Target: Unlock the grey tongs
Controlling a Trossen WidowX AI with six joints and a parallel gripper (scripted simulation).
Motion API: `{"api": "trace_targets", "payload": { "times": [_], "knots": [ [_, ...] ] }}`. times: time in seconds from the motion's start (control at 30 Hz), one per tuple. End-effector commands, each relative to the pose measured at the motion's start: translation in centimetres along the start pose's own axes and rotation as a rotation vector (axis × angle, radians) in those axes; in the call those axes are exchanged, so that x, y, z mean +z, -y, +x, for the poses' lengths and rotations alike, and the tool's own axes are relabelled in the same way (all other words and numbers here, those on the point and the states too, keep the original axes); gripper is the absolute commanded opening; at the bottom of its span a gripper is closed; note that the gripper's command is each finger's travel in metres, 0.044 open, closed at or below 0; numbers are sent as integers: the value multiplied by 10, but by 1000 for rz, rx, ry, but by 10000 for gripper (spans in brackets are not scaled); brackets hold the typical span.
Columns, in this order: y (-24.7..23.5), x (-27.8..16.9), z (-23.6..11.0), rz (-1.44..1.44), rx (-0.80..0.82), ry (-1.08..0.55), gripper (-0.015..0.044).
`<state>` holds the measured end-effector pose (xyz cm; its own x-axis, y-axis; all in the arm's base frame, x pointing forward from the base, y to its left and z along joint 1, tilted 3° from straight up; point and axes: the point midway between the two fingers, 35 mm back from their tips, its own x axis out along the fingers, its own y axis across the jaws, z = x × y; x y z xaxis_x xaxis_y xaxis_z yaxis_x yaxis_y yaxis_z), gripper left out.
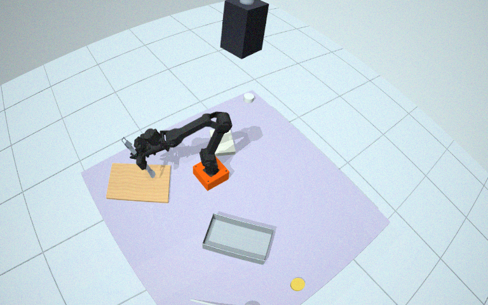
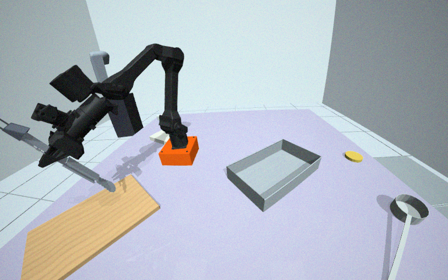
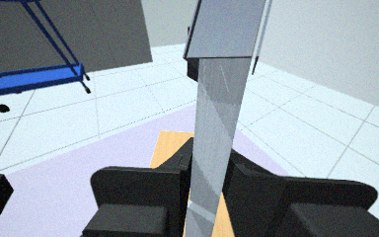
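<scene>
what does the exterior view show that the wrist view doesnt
Only the exterior view shows the roasting tin, the orange base, the yellow disc, the ladle and the tongs' tips angled down at the board's edge. Only the wrist view shows a blue frame and the fingers close up. Both show the gripper shut on the grey tongs over the wooden board.

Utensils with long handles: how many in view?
2. The grey tongs are clamped in the pincer, tips tilted down over the wooden board's corner. A ladle lies at the mat's near right edge, partly out of frame.
</scene>
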<state>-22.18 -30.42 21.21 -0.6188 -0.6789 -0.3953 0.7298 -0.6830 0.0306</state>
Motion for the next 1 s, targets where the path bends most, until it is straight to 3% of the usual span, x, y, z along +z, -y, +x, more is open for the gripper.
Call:
{"api": "trace_targets", "payload": {
  "times": [0.0, 0.97],
  "knots": [
    [2, 6, -11, 5, -7, 83, -150],
    [3, 8, -18, 11, -7, 127, -150]
  ]
}}
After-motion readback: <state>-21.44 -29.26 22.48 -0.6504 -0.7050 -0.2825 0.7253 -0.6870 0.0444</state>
